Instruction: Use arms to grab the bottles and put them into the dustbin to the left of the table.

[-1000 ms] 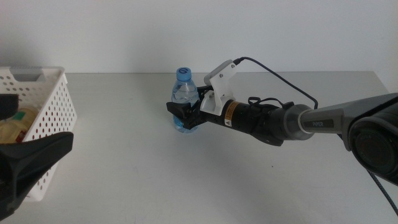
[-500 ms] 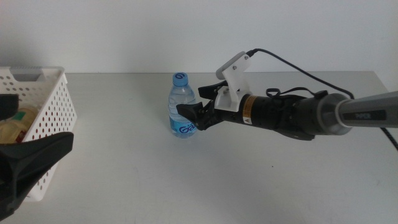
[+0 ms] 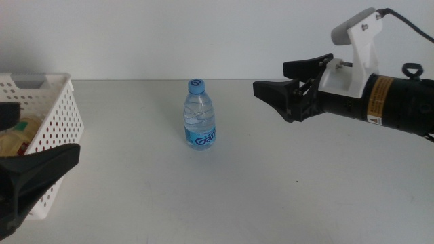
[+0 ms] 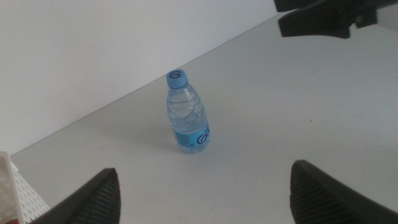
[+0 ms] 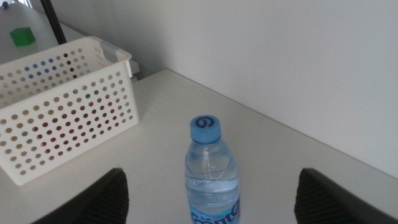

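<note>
The bottle [image 3: 200, 114] stands upright near the middle of the table [image 3: 271, 196], blue cap up, with bare tabletop on every side of it. You have open room to its left as far as the white bin [image 3: 47, 129], which sits at the table's left edge; something yellowish lies inside the bin, too hidden to name. Your right gripper [image 3: 285, 85] hangs above the table well to the right of the bottle, jaws spread wide, holding and touching nothing. Your left gripper [image 3: 24, 169] waits at the near left, in front of the bin, jaws also wide apart and empty. The far edge meets a plain white wall.
</note>
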